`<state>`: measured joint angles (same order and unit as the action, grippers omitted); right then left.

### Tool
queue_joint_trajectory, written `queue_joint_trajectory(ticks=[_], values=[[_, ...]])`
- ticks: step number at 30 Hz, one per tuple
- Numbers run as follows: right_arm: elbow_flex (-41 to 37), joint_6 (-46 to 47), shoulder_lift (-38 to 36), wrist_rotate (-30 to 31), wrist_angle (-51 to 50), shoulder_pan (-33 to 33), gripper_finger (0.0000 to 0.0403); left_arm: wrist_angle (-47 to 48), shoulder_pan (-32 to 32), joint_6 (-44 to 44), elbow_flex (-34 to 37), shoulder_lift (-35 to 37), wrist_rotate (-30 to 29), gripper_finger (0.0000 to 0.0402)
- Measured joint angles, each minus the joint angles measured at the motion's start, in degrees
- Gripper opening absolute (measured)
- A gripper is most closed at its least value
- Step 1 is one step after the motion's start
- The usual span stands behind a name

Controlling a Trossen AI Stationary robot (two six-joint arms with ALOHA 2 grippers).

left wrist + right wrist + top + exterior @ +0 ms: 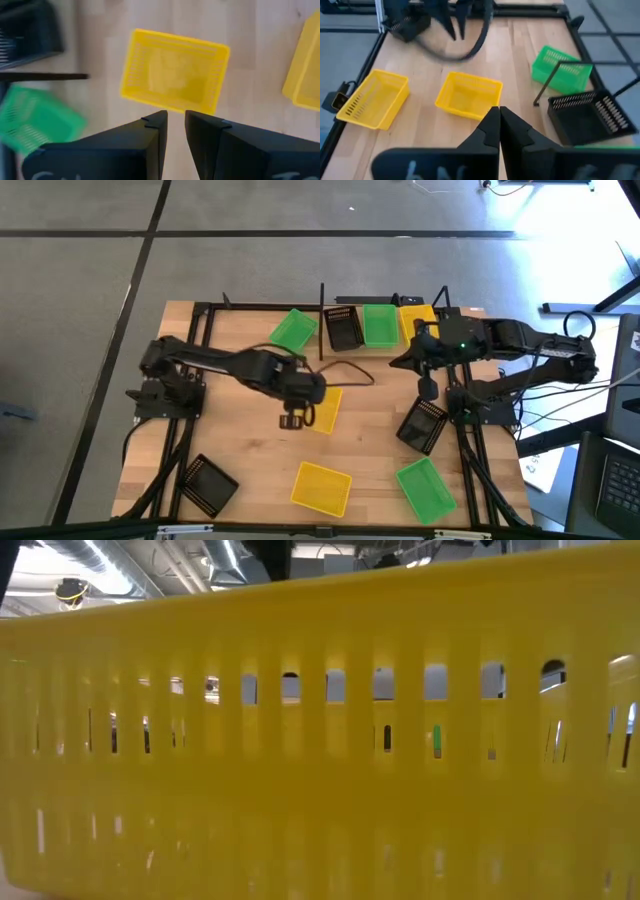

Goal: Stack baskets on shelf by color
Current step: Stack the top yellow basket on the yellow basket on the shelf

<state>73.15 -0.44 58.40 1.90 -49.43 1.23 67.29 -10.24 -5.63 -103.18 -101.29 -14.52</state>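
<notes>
Inventory, as I read it from my station.

Left gripper (293,420): centre of the high view, hanging at the edge of a yellow basket (325,409) that lies on the tabletop (240,455). In its wrist view the fingers (150,140) stand slightly parted with nothing between them; the basket sits just beyond the tips, apart from them.

Right gripper (428,389): right of centre, fingers pressed together, holding nothing, waiting.

Shelf (385,310): upper middle of the frame. At it I count a green basket (380,324), a black basket (344,331), a yellow basket and a tilted green basket (293,330) just to the left.

Loose stock: second yellow basket (321,486) and a green one (425,488) at the lower edge, a black one (208,483) lower left, another black (424,423) at right.

Step in hand, by my judgement: picking up the centre yellow basket. Next I would set the fingers astride its near wall, close, then carry it to the shelf's yellow spot.
</notes>
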Motion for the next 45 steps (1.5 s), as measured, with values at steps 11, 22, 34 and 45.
queue_joint_trajectory(ticks=[11, 22, 34, 45], values=[[11.3, -12.2, 14.9, 1.2, -1.5, 1.3, 0.0000, 4.2, 1.1, -4.7, 0.0, 12.0, -11.5, 0.0058], [23.3, -22.6, 29.1, -4.4, -7.1, 1.0, 0.0014, 6.4, 0.5, -10.8, 0.0, 19.2, -12.4, 0.0058], [22.5, -29.9, 35.4, -4.5, -10.7, 0.9, 0.0100, 7.8, -2.4, -12.7, 0.0, 20.1, -12.4, 0.0058], [21.2, -43.8, 46.3, -10.6, -11.2, 1.7, 0.0096, 7.8, -3.9, -11.9, 0.0, 20.0, -12.4, 0.0058]])
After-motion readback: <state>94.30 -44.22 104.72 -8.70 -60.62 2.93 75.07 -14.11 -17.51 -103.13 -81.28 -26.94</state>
